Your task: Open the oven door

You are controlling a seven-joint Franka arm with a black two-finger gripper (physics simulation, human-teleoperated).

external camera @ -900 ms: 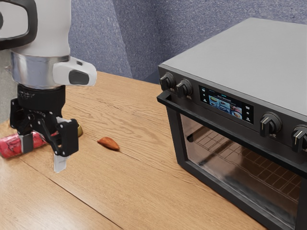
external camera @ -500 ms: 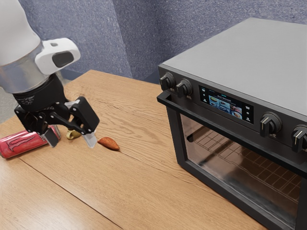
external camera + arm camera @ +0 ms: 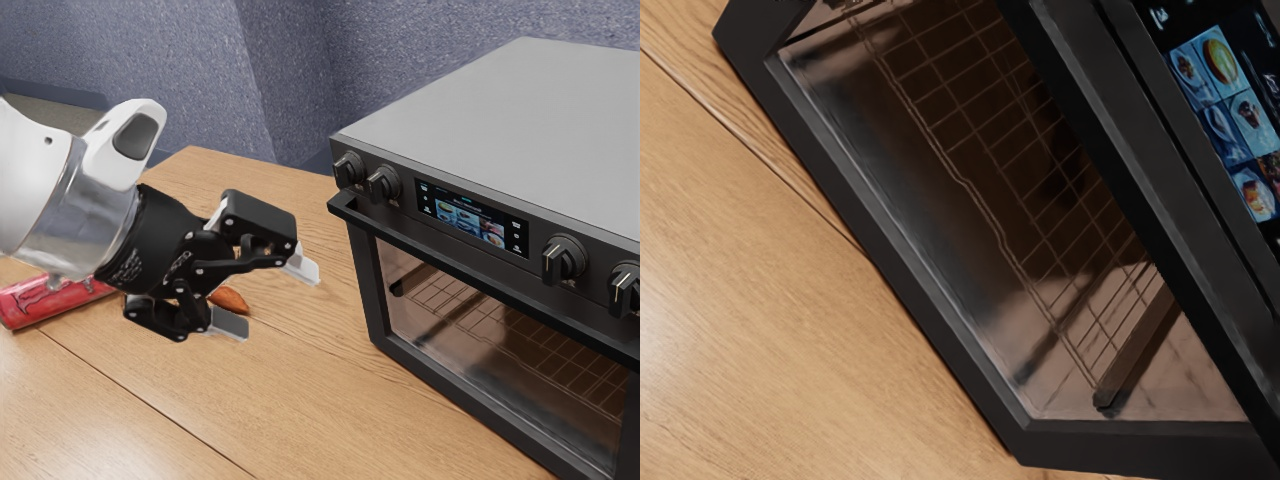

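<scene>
My gripper [image 3: 275, 300] is open in the exterior view, its two fingers spread and pointing toward the oven, with nothing between them. It is in the air over the table, apart from the oven front. The oven [image 3: 520, 110] stands at the exterior view's right, its glass door [image 3: 490, 345] shut. A dark bar handle [image 3: 460, 268] runs along the door's top edge. In the wrist view the door glass [image 3: 940, 200] faces my hand, with a wire rack behind it and the handle [image 3: 1140, 190] crossing beside the display.
A red can [image 3: 45, 302] lies on the wooden table [image 3: 330, 420] at the exterior view's left, partly behind the gripper. A brown-orange almond-shaped object [image 3: 230, 299] lies just behind the fingers. Knobs [image 3: 564, 258] and a display [image 3: 470, 219] line the oven's upper front.
My hand has swung from pointing down to pointing at the oven, moving toward the exterior view's right. The oven, its door and the can have stayed put.
</scene>
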